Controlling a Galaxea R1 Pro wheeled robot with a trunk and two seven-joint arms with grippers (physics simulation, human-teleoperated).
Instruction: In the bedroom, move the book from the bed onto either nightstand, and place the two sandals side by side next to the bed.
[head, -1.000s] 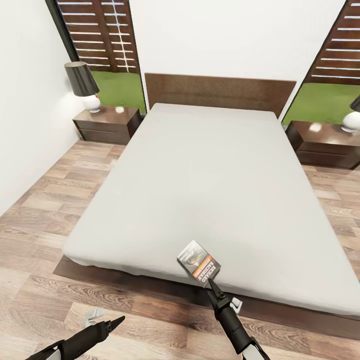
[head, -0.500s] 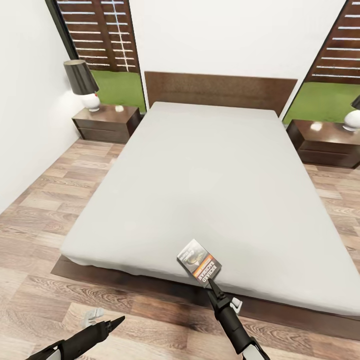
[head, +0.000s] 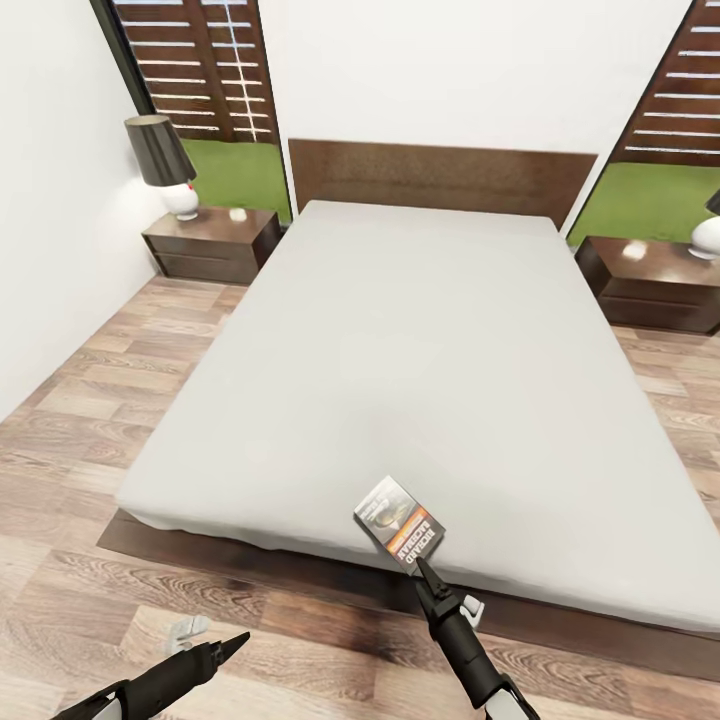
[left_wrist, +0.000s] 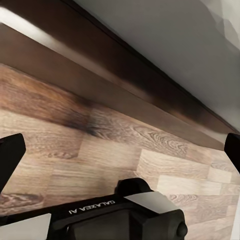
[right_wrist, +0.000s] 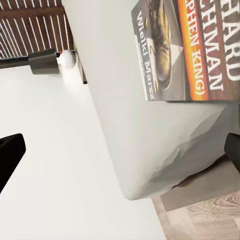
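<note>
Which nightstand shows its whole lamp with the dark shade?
The nightstand at the bed's left; its lamp shows fully, while the right one's is cut off.

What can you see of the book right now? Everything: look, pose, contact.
The book is a thin paperback with a dark pictured cover, an orange band and white lettering. It lies flat, closed, cover up, skewed to the mattress edge, near the foot edge of the bed. The right gripper points at its near corner; the right wrist view shows the fingers wide apart, not closed on it.

Slim matte-black tapered left hand and right hand are being shown; white "GALAXEA AI" lettering is being displayed.
</note>
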